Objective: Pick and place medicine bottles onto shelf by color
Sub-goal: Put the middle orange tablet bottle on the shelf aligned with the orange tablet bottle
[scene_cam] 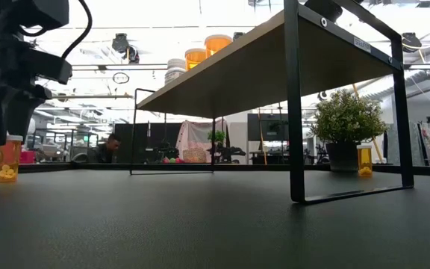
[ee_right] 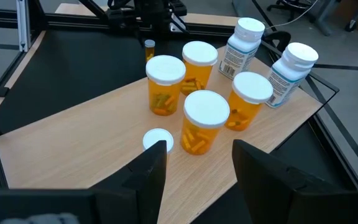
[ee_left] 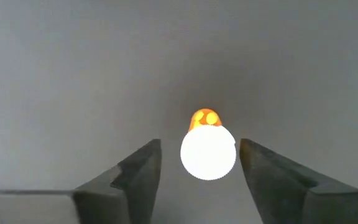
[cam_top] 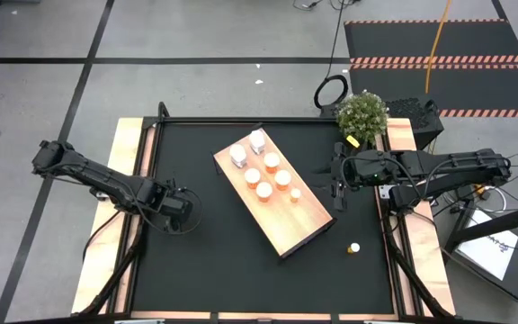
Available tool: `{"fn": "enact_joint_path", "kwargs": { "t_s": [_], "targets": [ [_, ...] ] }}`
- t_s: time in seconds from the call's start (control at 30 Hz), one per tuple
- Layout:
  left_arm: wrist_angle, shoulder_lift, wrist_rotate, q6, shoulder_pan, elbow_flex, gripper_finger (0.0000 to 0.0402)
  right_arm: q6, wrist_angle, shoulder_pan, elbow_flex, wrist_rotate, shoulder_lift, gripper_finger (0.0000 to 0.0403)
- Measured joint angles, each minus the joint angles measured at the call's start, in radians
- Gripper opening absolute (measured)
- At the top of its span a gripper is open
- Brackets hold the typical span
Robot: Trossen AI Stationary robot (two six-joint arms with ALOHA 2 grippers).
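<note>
Left wrist: round white-capped bottle (ee_left: 208, 151), seemingly ungripped

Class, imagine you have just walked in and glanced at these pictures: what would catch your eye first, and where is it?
First, the shelf, a light-wood board lying slantwise mid-table, with orange bottles and two white bottles clustered at its far end. Next, the left gripper on the table's left, its jaws open either side of a small orange bottle standing on the black tabletop. Another small bottle stands alone near the shelf's right side.
</note>
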Motion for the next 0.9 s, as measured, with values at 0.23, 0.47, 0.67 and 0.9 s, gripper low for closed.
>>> {"fn": "enact_joint_path", "kwargs": {
  "t_s": [0.23, 0.47, 0.67, 0.9],
  "targets": [
    [0.000, 0.000, 0.001, -0.009, 0.000, 0.000, 0.0178, 0.000, 0.000, 0.000, 0.000, 0.000, 0.000, 0.0178],
    [0.004, 0.000, 0.002, -0.026, -0.010, 0.000, 0.0157, 0.000, 0.000, 0.000, 0.000, 0.000, 0.000, 0.0178],
    [0.012, 0.000, 0.002, -0.032, -0.020, 0.000, 0.0131, -0.001, 0.000, 0.000, 0.000, 0.000, 0.000, 0.0178],
    [0.017, 0.000, 0.009, -0.026, -0.020, 0.013, 0.0123, -0.002, 0.000, 0.000, 0.000, 0.000, 0.000, 0.0178]
  ]
}}
